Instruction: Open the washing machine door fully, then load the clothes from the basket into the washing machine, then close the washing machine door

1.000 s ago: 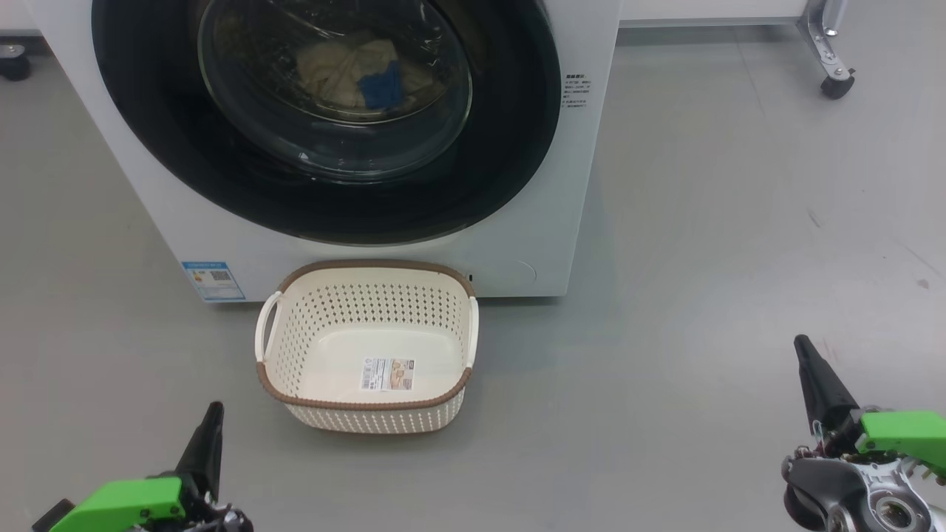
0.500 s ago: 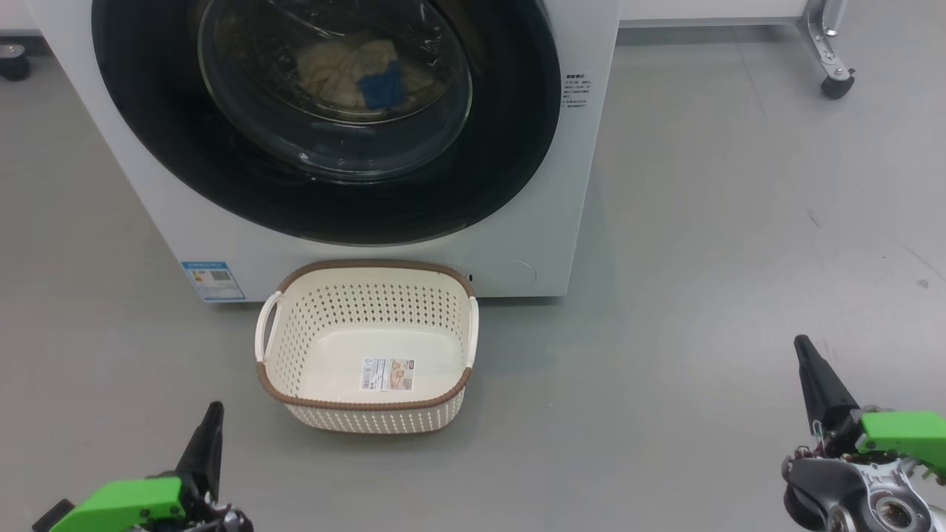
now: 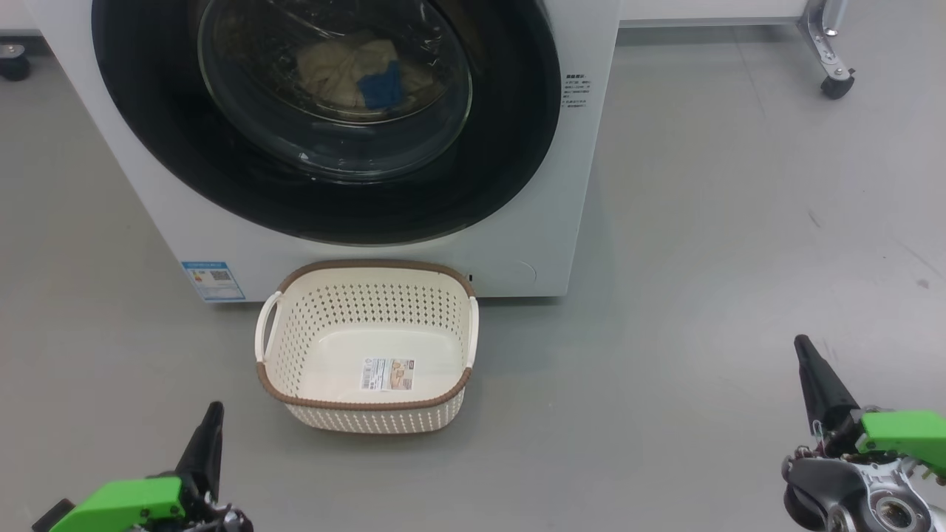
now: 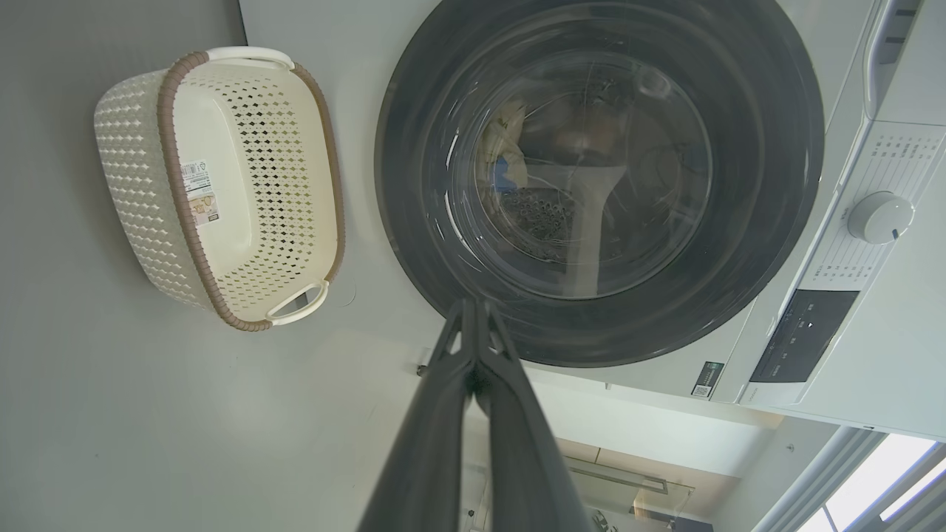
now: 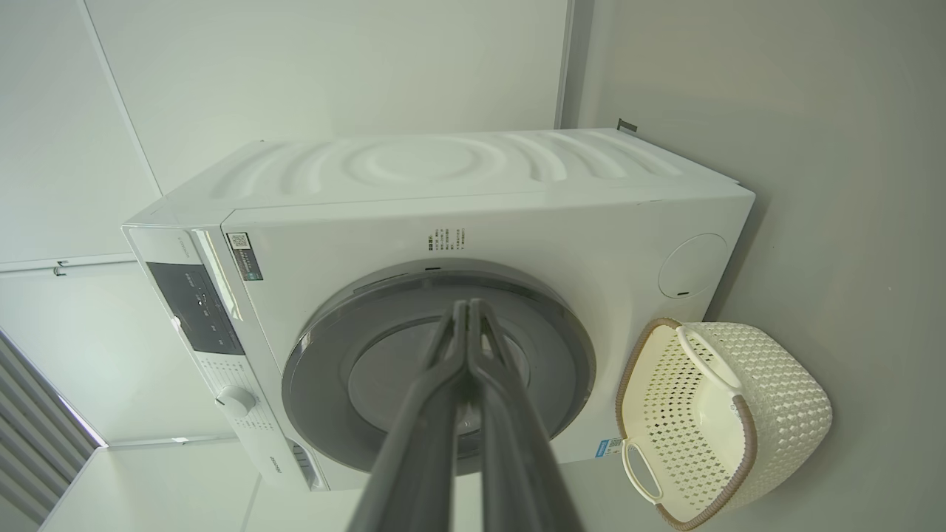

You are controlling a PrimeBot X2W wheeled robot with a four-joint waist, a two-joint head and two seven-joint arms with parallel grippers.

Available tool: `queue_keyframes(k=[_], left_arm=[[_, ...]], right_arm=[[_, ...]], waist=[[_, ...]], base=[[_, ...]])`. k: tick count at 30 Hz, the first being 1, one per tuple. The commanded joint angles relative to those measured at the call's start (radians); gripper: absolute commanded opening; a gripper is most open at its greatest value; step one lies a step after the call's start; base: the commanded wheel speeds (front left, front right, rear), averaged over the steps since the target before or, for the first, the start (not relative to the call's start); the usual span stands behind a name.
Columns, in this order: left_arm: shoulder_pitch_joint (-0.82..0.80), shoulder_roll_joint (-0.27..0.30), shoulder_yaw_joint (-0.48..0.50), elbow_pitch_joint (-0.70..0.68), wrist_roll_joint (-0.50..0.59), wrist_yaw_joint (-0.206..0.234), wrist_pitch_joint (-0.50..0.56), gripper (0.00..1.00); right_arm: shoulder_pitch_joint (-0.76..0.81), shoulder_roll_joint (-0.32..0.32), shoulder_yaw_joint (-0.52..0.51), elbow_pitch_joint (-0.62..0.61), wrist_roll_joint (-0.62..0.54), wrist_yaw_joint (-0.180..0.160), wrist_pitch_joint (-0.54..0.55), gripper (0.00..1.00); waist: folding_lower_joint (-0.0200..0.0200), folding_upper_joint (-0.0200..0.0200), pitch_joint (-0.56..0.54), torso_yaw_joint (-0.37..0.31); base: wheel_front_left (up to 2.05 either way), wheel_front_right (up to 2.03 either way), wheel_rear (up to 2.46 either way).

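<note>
1. The door (image 3: 148, 111) is lying flush against the front of the washer (image 3: 584, 185), its black ring circling the bulging glass.
2. The clothes (image 3: 347, 70) are sitting inside the drum behind that glass, a cream heap showing a bright blue patch.
3. The basket (image 3: 362, 264) is standing upright on the floor (image 3: 702, 258) just in front of the washer, below the door. Its far rim is sitting close to the white front, though I cannot tell if they are touching. Its bare bottom is showing a sticker (image 3: 386, 374).
4. A blue label (image 3: 213, 281) is sitting on the washer's lower front corner, just left of the basket.
5. In the left wrist view a white dial (image 4: 879, 218) and a dark panel (image 4: 802, 332) are showing on the washer's control strip beside the door.
6. The left gripper (image 3: 216, 406) is hovering low at the head view's lower left, nearer the robot than the basket and apart from it. Its fingers are pressing together tip to tip and are gripping nothing.
7. The right gripper (image 3: 800, 341) is hovering at the lower right, well apart from the basket and the washer. Its fingers are likewise pressing together with nothing between them.
8. Both grippers are pointing toward the washer.
9. Off by the head view's top corners, a caster (image 3: 836, 85) on a metal leg is resting on the floor right of the washer, and another wheel (image 3: 13, 66) is resting left of it.
</note>
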Motion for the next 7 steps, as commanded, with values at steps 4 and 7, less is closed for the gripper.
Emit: queue_keyframes(k=[4, 7], left_arm=[[-0.048, 0.02, 0.033, -0.029, -0.005, -0.007, 0.007, 0.0], [-0.048, 0.02, 0.033, -0.029, -0.005, -0.007, 0.007, 0.0]], right_arm=[[-0.057, -0.009, 0.015, -0.031, -0.009, 0.003, 0.006, 0.0], [-0.057, -0.009, 0.015, -0.031, -0.009, 0.003, 0.007, 0.0]], waist=[[0.0, 0.0, 0.0, 0.0], [0.0, 0.0, 0.0, 0.0]], base=[[0.0, 0.0, 0.0], [0.0, 0.0, 0.0]])
